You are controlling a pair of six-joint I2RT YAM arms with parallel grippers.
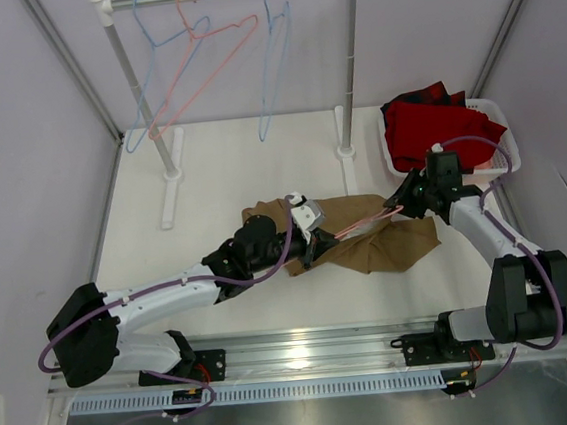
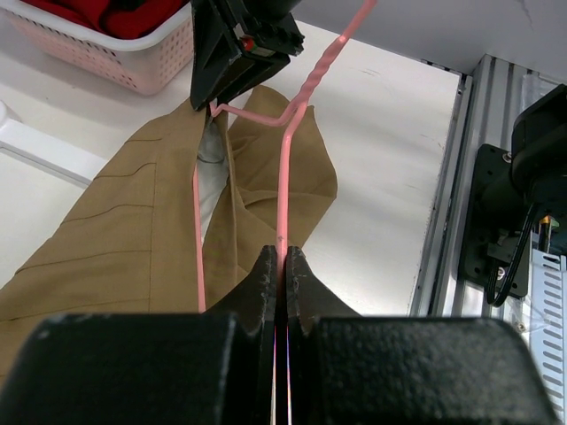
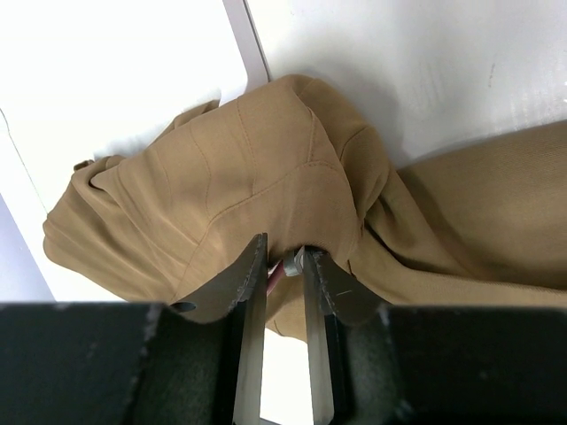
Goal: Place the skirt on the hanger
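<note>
The tan-brown skirt [image 1: 382, 245] lies on the table between my arms and fills the right wrist view [image 3: 221, 177]. The salmon-pink hanger [image 1: 360, 225] lies over it. In the left wrist view its wire [image 2: 285, 177] runs from my jaws towards the right gripper, with one arm inside the skirt's [image 2: 115, 239] opening by the pale lining. My left gripper [image 2: 282, 257] [image 1: 312, 236] is shut on the hanger wire. My right gripper [image 3: 283, 257] [image 1: 400, 204] [image 2: 213, 104] pinches the skirt's edge at the hanger's corner, and a bit of pink wire [image 3: 273, 279] shows between its jaws.
A clothes rack [image 1: 347, 86] stands at the back with light blue hangers [image 1: 274, 63] and another pink hanger [image 1: 204, 69]. A white basket [image 1: 500, 116] with a red garment [image 1: 436, 127] sits at the back right. A metal rail [image 1: 307, 356] runs along the near edge.
</note>
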